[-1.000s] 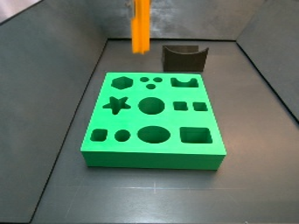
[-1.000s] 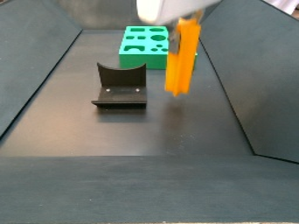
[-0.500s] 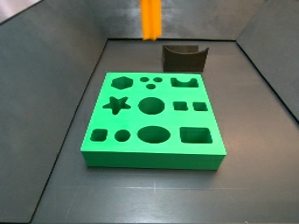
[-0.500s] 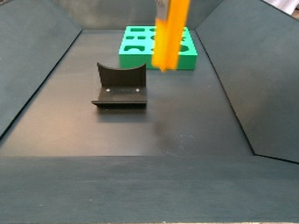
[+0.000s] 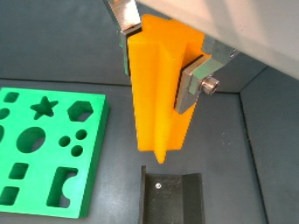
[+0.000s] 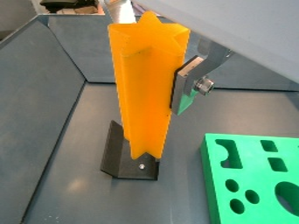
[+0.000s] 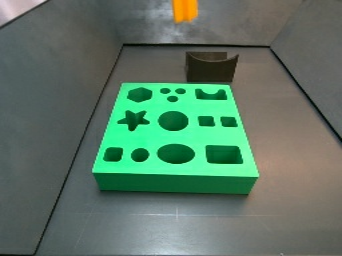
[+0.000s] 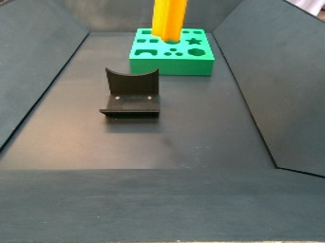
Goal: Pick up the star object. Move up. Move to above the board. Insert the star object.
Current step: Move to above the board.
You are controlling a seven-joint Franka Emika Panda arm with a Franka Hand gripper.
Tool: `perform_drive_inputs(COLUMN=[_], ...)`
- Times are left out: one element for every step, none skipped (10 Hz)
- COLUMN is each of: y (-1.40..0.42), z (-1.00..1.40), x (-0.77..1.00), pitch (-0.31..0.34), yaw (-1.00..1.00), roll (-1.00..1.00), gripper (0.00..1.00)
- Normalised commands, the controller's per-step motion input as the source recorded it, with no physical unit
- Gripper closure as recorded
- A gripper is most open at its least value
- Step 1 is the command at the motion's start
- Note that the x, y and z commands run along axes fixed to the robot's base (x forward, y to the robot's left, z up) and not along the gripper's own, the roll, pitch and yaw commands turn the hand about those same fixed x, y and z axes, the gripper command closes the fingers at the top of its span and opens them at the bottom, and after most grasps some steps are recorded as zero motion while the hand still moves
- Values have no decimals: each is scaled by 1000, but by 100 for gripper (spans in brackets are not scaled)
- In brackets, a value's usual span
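My gripper [image 5: 160, 63] is shut on the star object [image 5: 160, 92], a tall bright orange prism with ridged sides, held upright high in the air. Its silver fingers [image 6: 190, 85] clamp it on two sides in both wrist views. In the side views only the prism's lower end hangs in from the top edge [image 7: 185, 9] [image 8: 168, 19]; the gripper itself is out of frame there. The board [image 7: 174, 135], a thick green slab with a star hole [image 7: 131, 121], lies on the floor below and to one side, also seen in both wrist views [image 5: 41, 149] [image 6: 251, 179].
The dark fixture [image 8: 129, 92] stands on the floor beyond the board's end, below the held prism in the wrist views [image 6: 131, 157]. Sloped grey walls [image 7: 60, 60] enclose the floor on all sides.
The gripper has risen with the star object: its lower end climbed to the top edge of one side view, rose partway in the other, and moved toward the board.
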Motion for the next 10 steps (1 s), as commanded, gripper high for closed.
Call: perform_drive_inputs(y=[-1000, -1000, -1000, -1000, -1000, -1000, -1000, -1000, -1000, -874], z=[251, 242, 256, 254, 255, 271, 274, 276, 284, 255], x=[-62, -64, -68, -61, -57, -57, -54, -42, -17, 19], pitch=[205, 205, 207, 212, 221, 235, 241, 261, 300, 345], yaw=[-1000, -1000, -1000, -1000, -1000, -1000, -1000, -1000, -1000, -1000], roll=[15, 17, 22, 20, 23, 35, 36, 39, 44, 51], gripper=[100, 100, 100, 100, 100, 100, 100, 100, 100, 100])
